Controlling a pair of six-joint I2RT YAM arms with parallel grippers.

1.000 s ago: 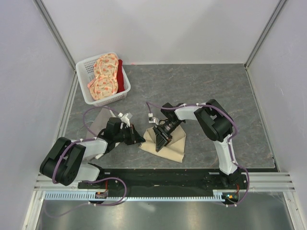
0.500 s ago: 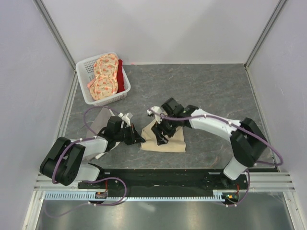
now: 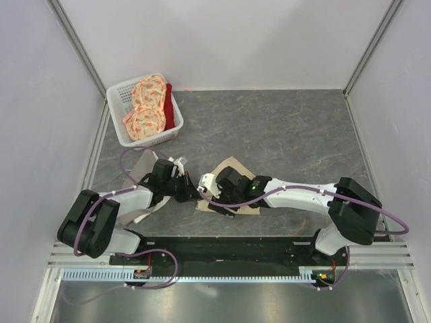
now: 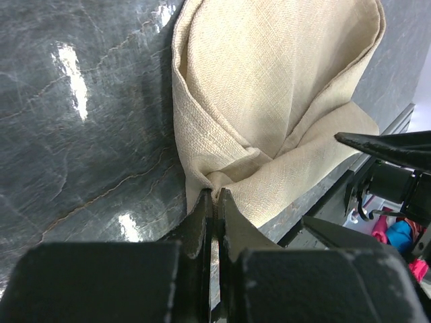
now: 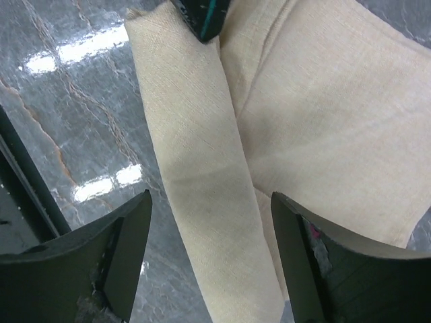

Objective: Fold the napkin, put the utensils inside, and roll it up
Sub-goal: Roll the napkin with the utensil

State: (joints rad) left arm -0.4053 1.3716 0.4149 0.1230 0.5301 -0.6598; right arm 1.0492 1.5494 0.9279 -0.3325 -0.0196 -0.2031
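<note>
The beige napkin [image 3: 234, 166] lies folded on the grey table, near the front. One long edge is folded over into a thick band [image 5: 195, 168]. My left gripper [image 3: 194, 193] is shut on the napkin's bunched left corner [image 4: 222, 176] at table level. My right gripper [image 3: 217, 202] hovers open over the napkin's near-left part, its fingers [image 5: 128, 242] astride the band without touching it. A dark tip with a teal glint [image 5: 202, 17] shows at the band's far end. I cannot tell whether it is the fork or a left finger. Otherwise the fork is hidden.
A white basket [image 3: 177, 111] with orange floral cloths and a red one stands at the back left. A grey-and-white cloth [image 3: 140, 168] lies under my left arm. The black rail at the table's front edge [image 3: 236, 245] runs just below the napkin.
My right arm has stretched out low and swung toward the front, turning its gripper over about the same part of the napkin. The napkin's shape has shifted. My left gripper has kept its hold.
</note>
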